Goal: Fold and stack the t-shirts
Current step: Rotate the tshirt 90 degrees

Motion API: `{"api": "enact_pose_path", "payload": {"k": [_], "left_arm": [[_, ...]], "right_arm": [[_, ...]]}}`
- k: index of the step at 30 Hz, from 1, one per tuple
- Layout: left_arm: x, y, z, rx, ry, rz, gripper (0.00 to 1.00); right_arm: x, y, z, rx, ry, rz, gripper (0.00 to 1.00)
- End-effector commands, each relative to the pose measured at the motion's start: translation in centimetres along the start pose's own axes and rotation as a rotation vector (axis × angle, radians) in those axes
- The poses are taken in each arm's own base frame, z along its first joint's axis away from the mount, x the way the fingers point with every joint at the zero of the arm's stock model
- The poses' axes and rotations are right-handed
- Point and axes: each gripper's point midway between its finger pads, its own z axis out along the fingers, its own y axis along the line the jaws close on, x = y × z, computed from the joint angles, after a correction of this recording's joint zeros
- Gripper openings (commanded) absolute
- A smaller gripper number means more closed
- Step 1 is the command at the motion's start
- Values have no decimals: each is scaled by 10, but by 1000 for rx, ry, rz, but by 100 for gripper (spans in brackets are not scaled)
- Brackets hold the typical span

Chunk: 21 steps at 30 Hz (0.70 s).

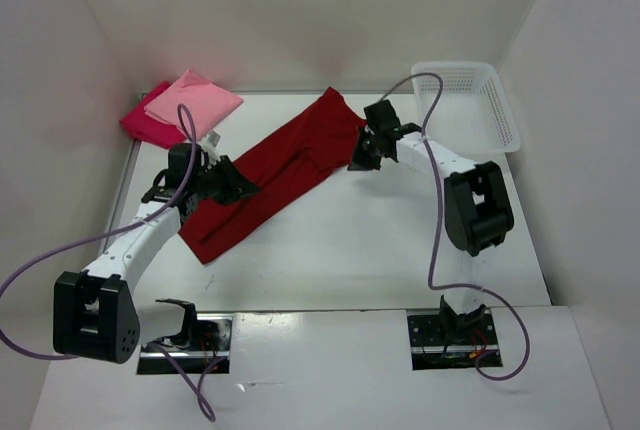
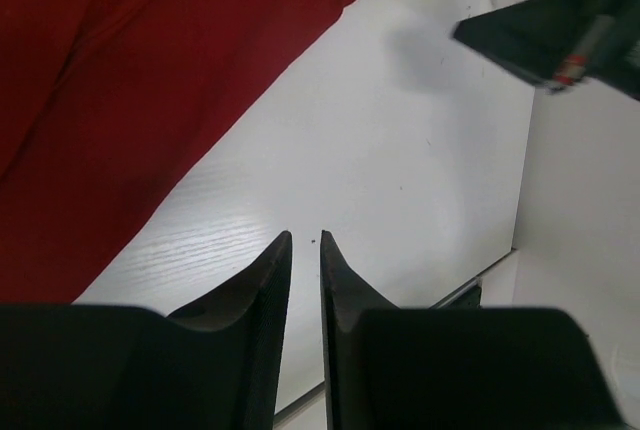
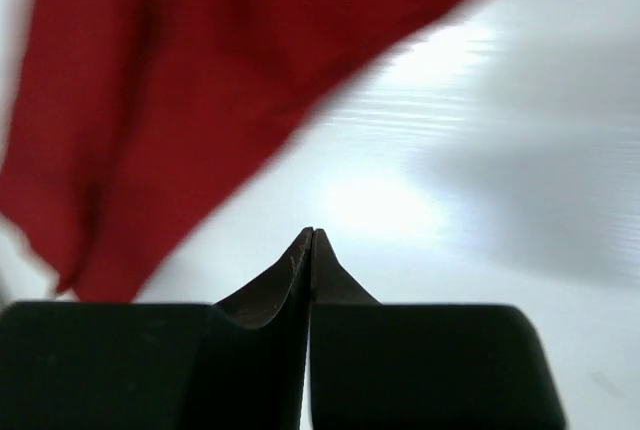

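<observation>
Table | basket far-right corner | left end effector ajar | right end effector together

White table, seen from above: dark red t-shirt spread as long diagonal band, near-left to far-centre. Left gripper over shirt's near-left part, right gripper at its far-right edge; contact with cloth not discernible for either. Far-left corner: light pink t-shirt, folded, lying on crimson-magenta t-shirt, well apart from right arm. Far-right corner: white lattice basket. Purple cables loop from both arms toward near edge.
</observation>
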Motion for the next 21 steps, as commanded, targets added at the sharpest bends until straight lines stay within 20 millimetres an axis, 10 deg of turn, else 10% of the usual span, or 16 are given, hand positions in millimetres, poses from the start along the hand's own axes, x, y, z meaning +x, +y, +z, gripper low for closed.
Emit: {"api": "enact_pose_path", "payload": {"k": [1, 12, 18, 21], "left_arm": [[-6, -15, 1, 67, -10, 55, 24], [13, -18, -4, 90, 34, 66, 26], [46, -20, 1, 93, 111, 54, 30], [46, -20, -3, 82, 110, 51, 34]], "right_arm": [[9, -60, 32, 129, 25, 24, 0], [-21, -127, 107, 280, 57, 60, 0], [-78, -97, 152, 214, 32, 66, 1], [-114, -69, 128, 169, -42, 50, 11]]}}
